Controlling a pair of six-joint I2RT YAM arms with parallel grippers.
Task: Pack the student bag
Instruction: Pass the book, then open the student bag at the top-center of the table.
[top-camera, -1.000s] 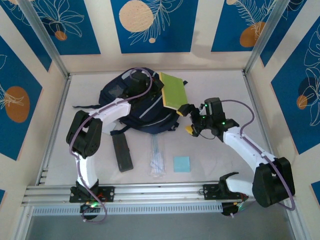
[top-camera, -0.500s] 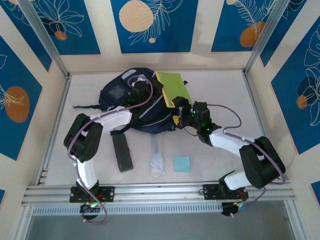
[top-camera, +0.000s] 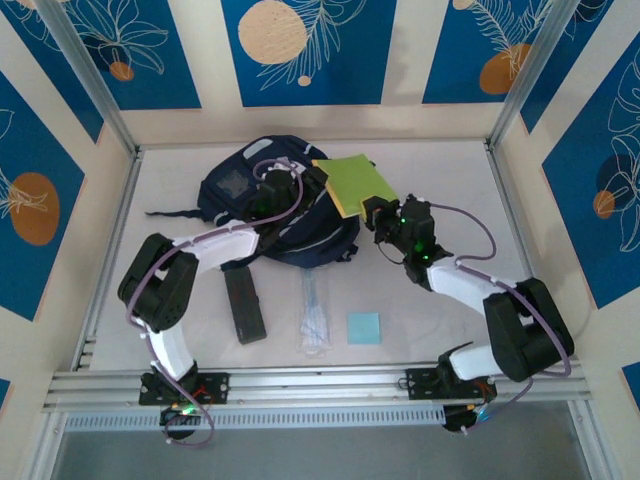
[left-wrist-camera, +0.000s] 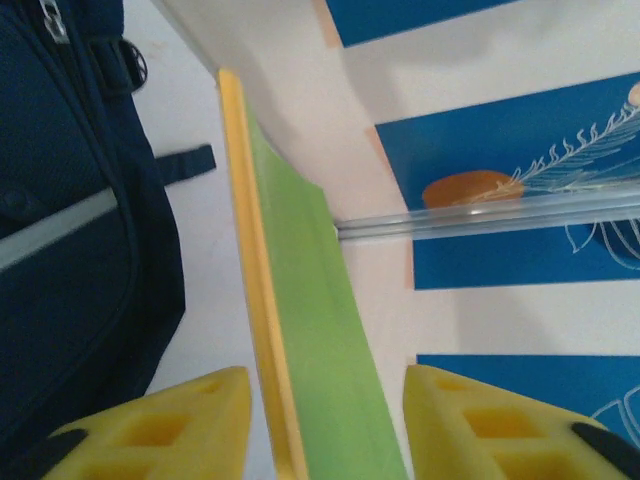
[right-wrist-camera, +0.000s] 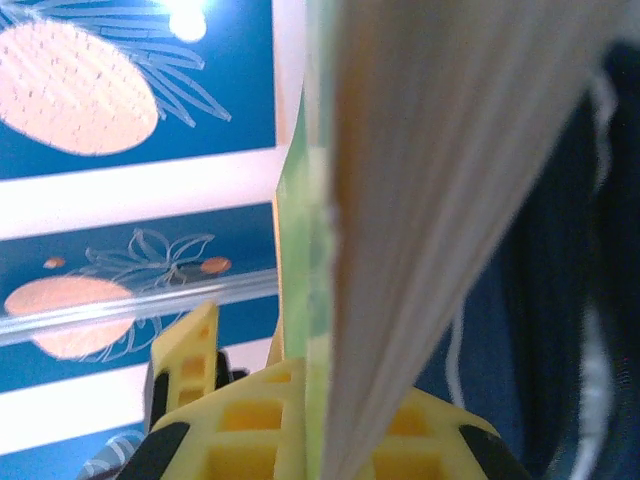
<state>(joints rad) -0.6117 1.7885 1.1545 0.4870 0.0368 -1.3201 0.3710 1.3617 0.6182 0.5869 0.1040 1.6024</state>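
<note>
The student bag, dark navy with a grey stripe, lies at the back middle of the table. A green book with a yellow spine hangs over its right side. My right gripper is shut on the book's near edge; in the right wrist view the pads clamp the cover and pages, with the bag behind. My left gripper is at the book's left edge. In the left wrist view it stands open, the book between its fingers with gaps on both sides and the bag to the left.
In front of the bag lie a black case, a clear packet of pens and a light blue pad. Metal posts and patterned walls close in the table at the back and sides.
My right gripper has closed on the green book and my left gripper has opened off it. The book has swung to the right and lies flatter.
</note>
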